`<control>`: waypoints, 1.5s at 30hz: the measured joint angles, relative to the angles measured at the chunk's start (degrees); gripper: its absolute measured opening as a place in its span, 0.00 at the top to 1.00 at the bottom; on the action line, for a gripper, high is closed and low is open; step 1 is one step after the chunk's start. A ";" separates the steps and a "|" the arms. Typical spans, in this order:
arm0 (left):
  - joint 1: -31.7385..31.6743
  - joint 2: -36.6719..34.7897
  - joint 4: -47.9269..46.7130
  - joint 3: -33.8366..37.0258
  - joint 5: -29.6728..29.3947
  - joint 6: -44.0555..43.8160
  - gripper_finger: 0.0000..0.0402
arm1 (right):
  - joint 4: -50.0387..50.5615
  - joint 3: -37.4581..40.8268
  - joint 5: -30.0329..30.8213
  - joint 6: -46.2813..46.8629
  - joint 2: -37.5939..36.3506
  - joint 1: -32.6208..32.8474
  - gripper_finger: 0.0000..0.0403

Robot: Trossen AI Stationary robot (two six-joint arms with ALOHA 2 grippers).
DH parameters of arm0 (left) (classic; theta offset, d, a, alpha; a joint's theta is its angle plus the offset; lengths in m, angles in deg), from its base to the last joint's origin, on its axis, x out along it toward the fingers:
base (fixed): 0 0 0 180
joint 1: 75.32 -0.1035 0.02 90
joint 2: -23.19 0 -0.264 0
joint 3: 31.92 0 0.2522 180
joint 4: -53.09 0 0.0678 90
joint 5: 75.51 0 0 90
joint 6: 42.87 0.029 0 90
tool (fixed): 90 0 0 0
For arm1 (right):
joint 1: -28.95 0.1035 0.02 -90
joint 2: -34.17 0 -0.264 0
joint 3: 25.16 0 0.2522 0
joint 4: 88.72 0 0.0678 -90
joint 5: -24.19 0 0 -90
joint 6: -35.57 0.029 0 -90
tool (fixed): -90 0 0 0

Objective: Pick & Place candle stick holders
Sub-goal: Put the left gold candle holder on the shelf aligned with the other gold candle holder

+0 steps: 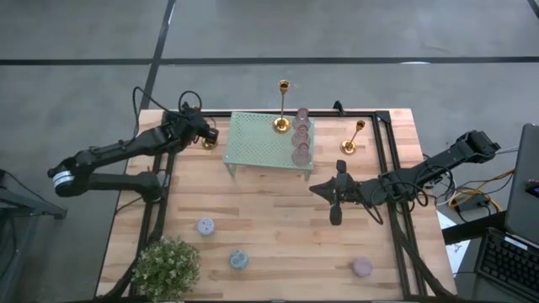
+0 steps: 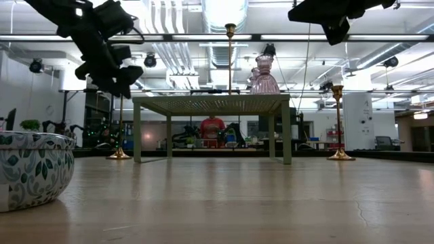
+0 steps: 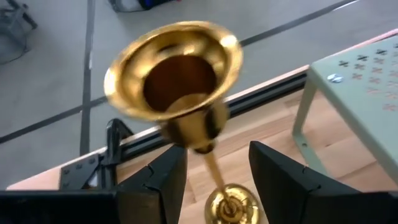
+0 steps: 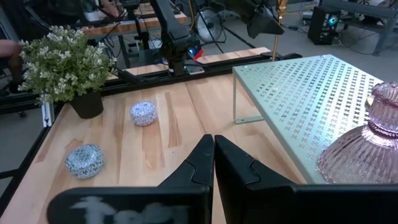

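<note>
Straddling gold candlestick (image 3: 186, 112) stem, left tool (image 3: 214, 180) open, untouching; mint rack (image 1: 269, 140) beside; right tool (image 4: 213, 163) closed.

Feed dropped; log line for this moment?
left gripper: open around gold candlestick | right gripper: shut, empty, beside rack

Far half crowded, middle open

The rack (image 1: 268, 141) blocks the far centre of the desk (image 1: 278, 227), with gold candlesticks (image 1: 283, 108) and pink cups (image 1: 301, 139) on and beside it. A bare strip lies between rack and the near cups (image 1: 205, 225) and plant (image 1: 166, 267).
</note>
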 joint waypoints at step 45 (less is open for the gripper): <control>9.55 -12.89 -4.18 -13.79 6.48 9.57 0.95 | 0.02 0.61 0.14 0.84 0.00 -0.01 0.98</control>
